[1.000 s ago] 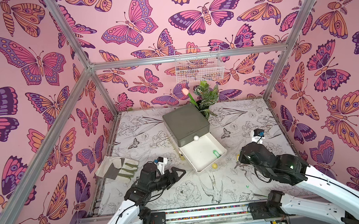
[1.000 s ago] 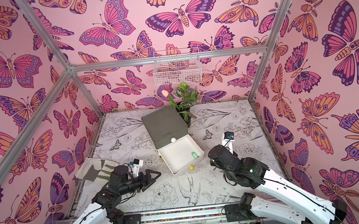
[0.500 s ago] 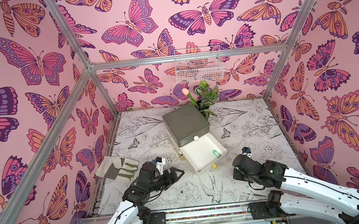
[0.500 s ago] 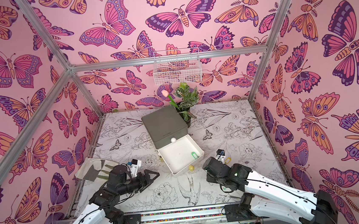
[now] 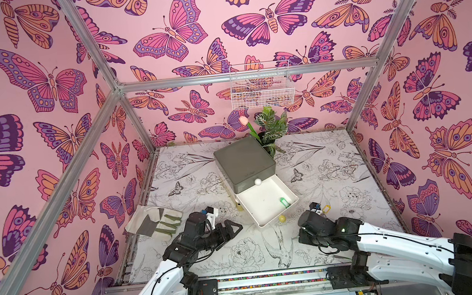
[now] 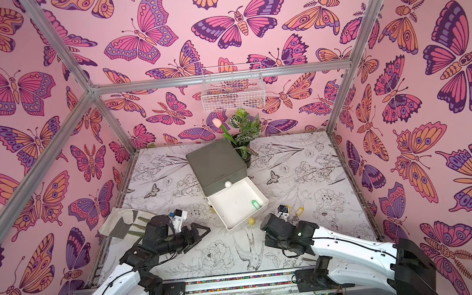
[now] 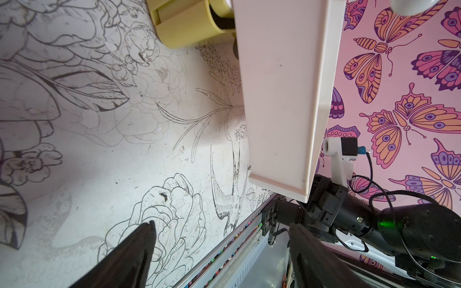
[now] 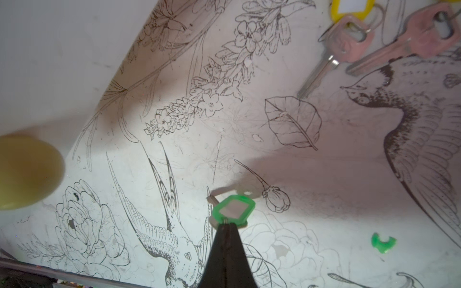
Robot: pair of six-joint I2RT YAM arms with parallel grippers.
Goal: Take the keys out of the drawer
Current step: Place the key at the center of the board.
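Lengthwise, green tag (pointing straight out) in clenched right fingers; left fingers apart.

You have bright, even light in both top views, and both are sharp. In the left wrist view the drawer lays a soft shadow on the worktop. In the right wrist view the yellow ball is blurred, and the green tag casts a clear shadow.
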